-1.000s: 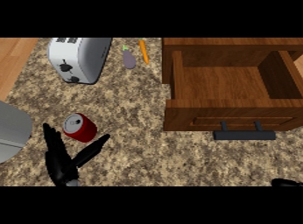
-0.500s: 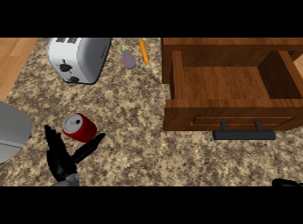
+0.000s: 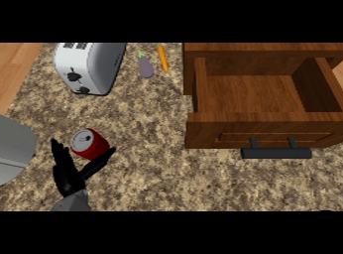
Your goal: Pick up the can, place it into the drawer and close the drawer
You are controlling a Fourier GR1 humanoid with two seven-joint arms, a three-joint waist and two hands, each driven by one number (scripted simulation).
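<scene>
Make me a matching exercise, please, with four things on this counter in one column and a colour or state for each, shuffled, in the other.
Things:
1. can
2. toaster
3. drawer
4. carrot

Descriptions:
A. pulled open
B. orange, beside the eggplant
C. white, at the far side on the left
D. red, right next to the left hand

Pairs: 1-D, 2-C, 3-A, 4-B

Kitchen, speckled granite counter (image 3: 203,173), toaster (image 3: 90,67), wooden drawer (image 3: 266,99), vegetables
</scene>
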